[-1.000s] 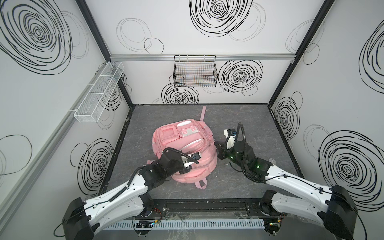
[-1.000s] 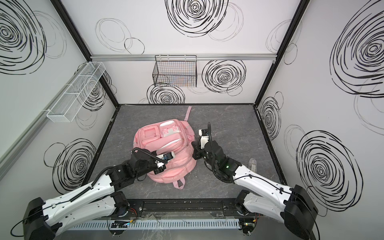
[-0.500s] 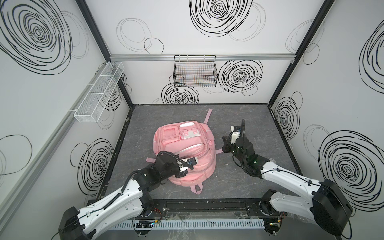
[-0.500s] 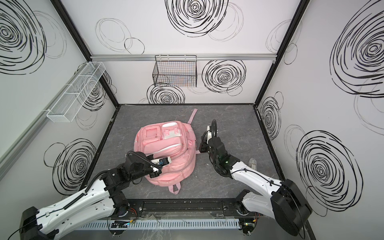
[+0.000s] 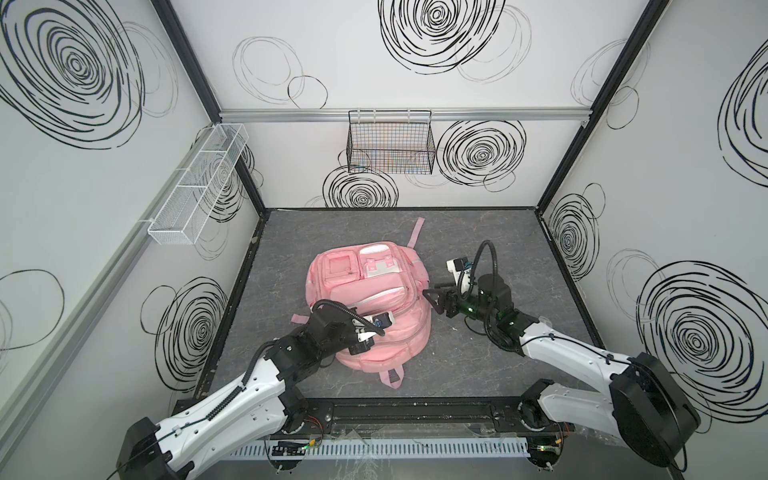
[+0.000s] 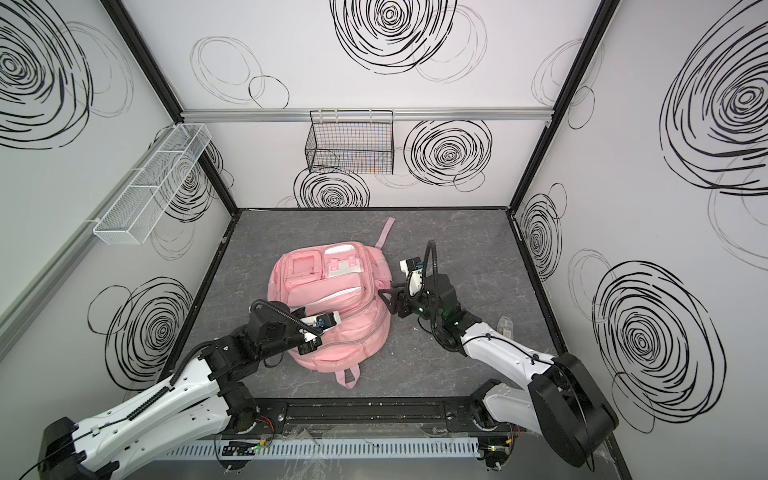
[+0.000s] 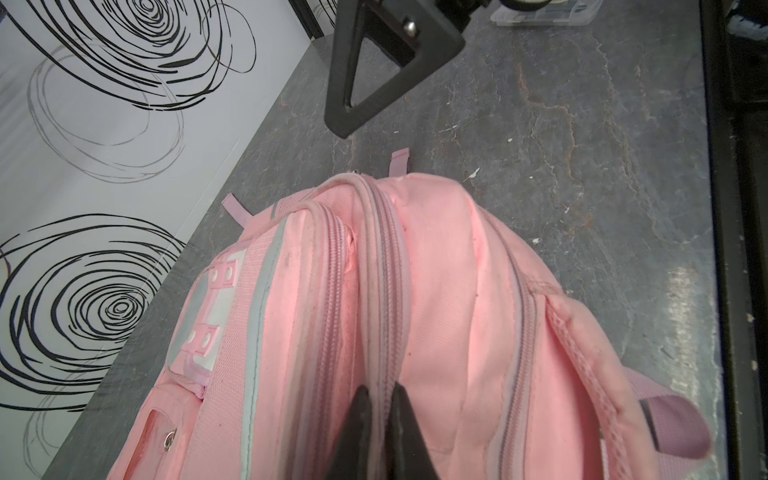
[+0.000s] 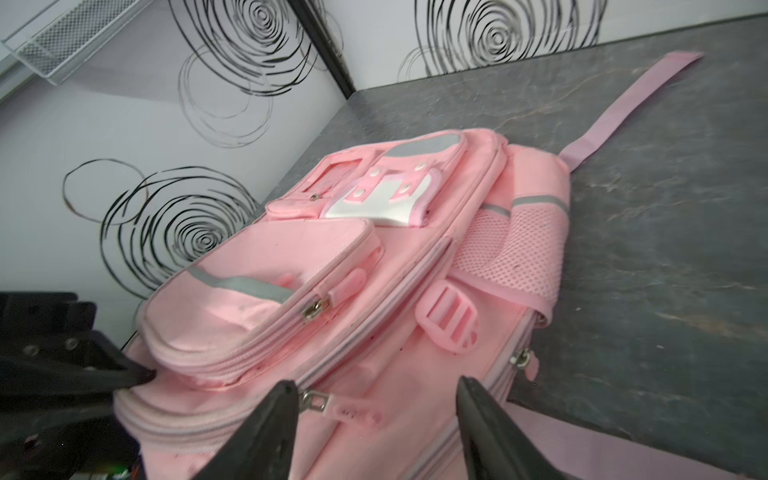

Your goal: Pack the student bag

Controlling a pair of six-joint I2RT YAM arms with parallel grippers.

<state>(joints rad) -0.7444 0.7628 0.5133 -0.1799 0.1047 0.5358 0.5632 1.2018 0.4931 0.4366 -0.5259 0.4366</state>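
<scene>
The student bag (image 5: 365, 291) (image 6: 328, 291), a large pink backpack, lies front-up on the grey floor in both top views. My left gripper (image 7: 380, 392) (image 5: 365, 338) is shut on a zipper seam on the bag's near top edge. My right gripper (image 8: 378, 384) (image 5: 430, 293) (image 6: 384, 296) is open at the bag's right side. Between its fingers lies a pink zipper pull (image 8: 345, 409) that neither finger grips. A pink strap (image 5: 417, 232) trails toward the back wall.
A black wire basket (image 5: 390, 145) hangs on the back wall and a white mesh tray (image 5: 199, 187) on the left wall. A clear plastic box (image 6: 505, 326) lies on the floor near the right arm. The black base rail (image 5: 395, 411) runs along the front.
My right gripper has gone from shut to open beside the bag. The bag has shifted slightly and its back strap has swung. The left gripper keeps its grip.
</scene>
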